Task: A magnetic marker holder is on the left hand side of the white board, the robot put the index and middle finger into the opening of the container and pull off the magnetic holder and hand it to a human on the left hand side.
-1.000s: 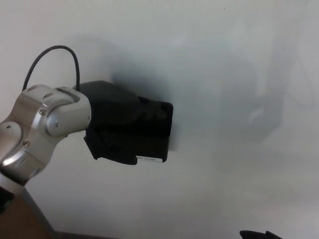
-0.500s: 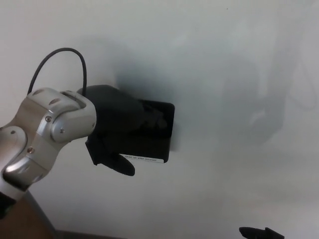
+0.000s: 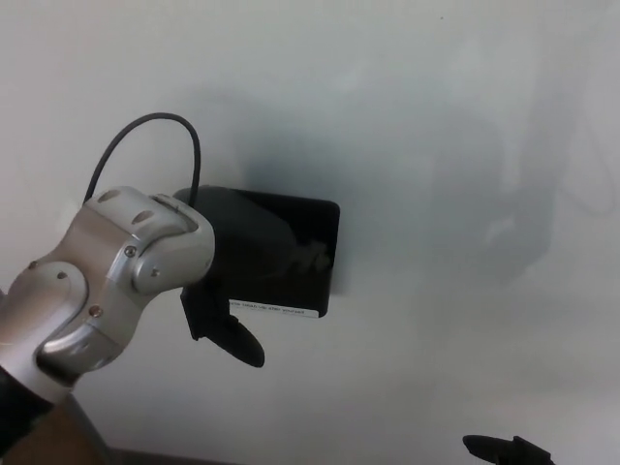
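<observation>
Magnetic marker holder (image 3: 295, 254) is sitting flat on the whiteboard (image 3: 436, 145), directly right of the left robot hand (image 3: 237, 271), which is overlapping it; grip undeterminable.

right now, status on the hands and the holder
Left hand on the holder, grip hidden. Holder on the whiteboard. Right hand low at frame edge, only a sliver visible. Nothing in the way.
</observation>
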{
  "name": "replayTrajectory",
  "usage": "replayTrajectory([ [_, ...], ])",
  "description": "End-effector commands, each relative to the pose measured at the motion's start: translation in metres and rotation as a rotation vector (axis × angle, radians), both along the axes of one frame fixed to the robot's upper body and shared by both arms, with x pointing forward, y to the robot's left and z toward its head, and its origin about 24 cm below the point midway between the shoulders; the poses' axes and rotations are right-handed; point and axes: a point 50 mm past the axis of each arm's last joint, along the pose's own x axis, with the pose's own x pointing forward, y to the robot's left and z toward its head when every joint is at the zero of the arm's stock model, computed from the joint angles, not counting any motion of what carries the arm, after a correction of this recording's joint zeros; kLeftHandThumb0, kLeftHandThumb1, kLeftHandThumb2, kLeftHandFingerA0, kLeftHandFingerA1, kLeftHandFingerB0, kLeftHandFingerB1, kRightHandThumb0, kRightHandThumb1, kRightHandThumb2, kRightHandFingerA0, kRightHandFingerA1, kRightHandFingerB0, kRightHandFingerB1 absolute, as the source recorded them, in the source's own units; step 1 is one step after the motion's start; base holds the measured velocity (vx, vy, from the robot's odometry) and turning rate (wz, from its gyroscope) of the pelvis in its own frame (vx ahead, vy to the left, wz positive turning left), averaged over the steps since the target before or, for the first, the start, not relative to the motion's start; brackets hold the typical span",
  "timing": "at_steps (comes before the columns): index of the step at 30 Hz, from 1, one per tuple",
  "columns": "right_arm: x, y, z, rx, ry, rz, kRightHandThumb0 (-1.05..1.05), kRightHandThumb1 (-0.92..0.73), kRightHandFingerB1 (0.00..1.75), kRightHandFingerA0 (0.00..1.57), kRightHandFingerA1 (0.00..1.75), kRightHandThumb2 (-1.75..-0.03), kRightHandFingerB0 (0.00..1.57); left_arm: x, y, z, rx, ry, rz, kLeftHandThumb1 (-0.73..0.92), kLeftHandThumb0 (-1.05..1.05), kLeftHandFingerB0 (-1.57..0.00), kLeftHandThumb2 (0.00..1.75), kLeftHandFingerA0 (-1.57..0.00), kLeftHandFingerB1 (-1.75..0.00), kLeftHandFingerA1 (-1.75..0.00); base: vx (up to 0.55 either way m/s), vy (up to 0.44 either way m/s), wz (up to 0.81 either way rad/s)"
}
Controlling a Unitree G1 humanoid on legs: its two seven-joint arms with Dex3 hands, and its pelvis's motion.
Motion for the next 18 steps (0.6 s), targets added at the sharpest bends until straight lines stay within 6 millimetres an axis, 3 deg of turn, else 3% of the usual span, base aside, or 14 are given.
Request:
replayTrajectory([
  [1,0.000,-0.005,0.000,-0.021,0.004,-0.008,-0.52,-0.71,0.46,0.79,0.49,-0.62,0.67,-0.002,0.003,-0.019,0.119,0.109,0.072,0.56,-1.03,-0.12,0.94,-0.51,-0.35,-0.54,0.00,0.000,0.00],
  [4,0.000,-0.005,0.000,-0.016,0.002,-0.008,-0.51,-0.71,0.46,0.78,0.50,-0.61,0.68,-0.002,0.002,-0.020,0.127,0.115,0.080,0.58,-1.05,-0.15,0.93,-0.50,-0.36,-0.54,0.00,0.000,0.00],
  [5,0.000,-0.005,0.000,-0.016,0.002,-0.007,-0.52,-0.71,0.46,0.78,0.49,-0.61,0.68,-0.001,0.002,-0.019,0.123,0.114,0.083,0.63,-0.92,-0.20,0.60,-0.51,-0.28,-0.44,0.00,0.000,0.00],
  [7,-0.001,-0.005,0.000,-0.015,0.002,-0.006,-0.52,-0.71,0.46,0.78,0.49,-0.61,0.68,0.000,0.003,-0.019,0.115,0.114,0.087,0.63,-0.92,-0.20,0.60,-0.51,-0.28,-0.44,0.00,0.000,0.00],
  [8,0.000,-0.005,0.000,-0.011,0.002,-0.007,-0.51,-0.71,0.46,0.78,0.50,-0.61,0.68,0.001,0.004,-0.018,0.120,0.109,0.091,0.58,-1.03,-0.17,0.92,-0.50,-0.36,-0.53,0.00,0.000,0.00],
  [9,0.000,-0.004,0.000,-0.012,0.002,-0.007,-0.51,-0.71,0.46,0.78,0.49,-0.61,0.68,0.001,0.005,-0.018,0.123,0.106,0.094,0.64,-0.92,-0.20,0.60,-0.58,-0.28,-0.49,0.00,0.000,0.00],
  [15,0.001,-0.005,0.001,-0.018,0.001,-0.006,-0.52,-0.71,0.46,0.79,0.49,-0.62,0.68,0.005,0.010,-0.015,0.134,0.103,0.131,0.63,-0.91,-0.19,0.60,-0.66,-0.28,-0.60,0.00,0.000,0.00],
  [18,0.002,-0.004,0.001,-0.023,-0.002,-0.006,-0.52,-0.71,0.47,0.79,0.50,-0.62,0.68,0.009,0.015,-0.014,0.173,0.107,0.173,0.62,-0.88,-0.19,0.59,-0.54,-0.27,-0.48,0.00,0.000,0.00],
])
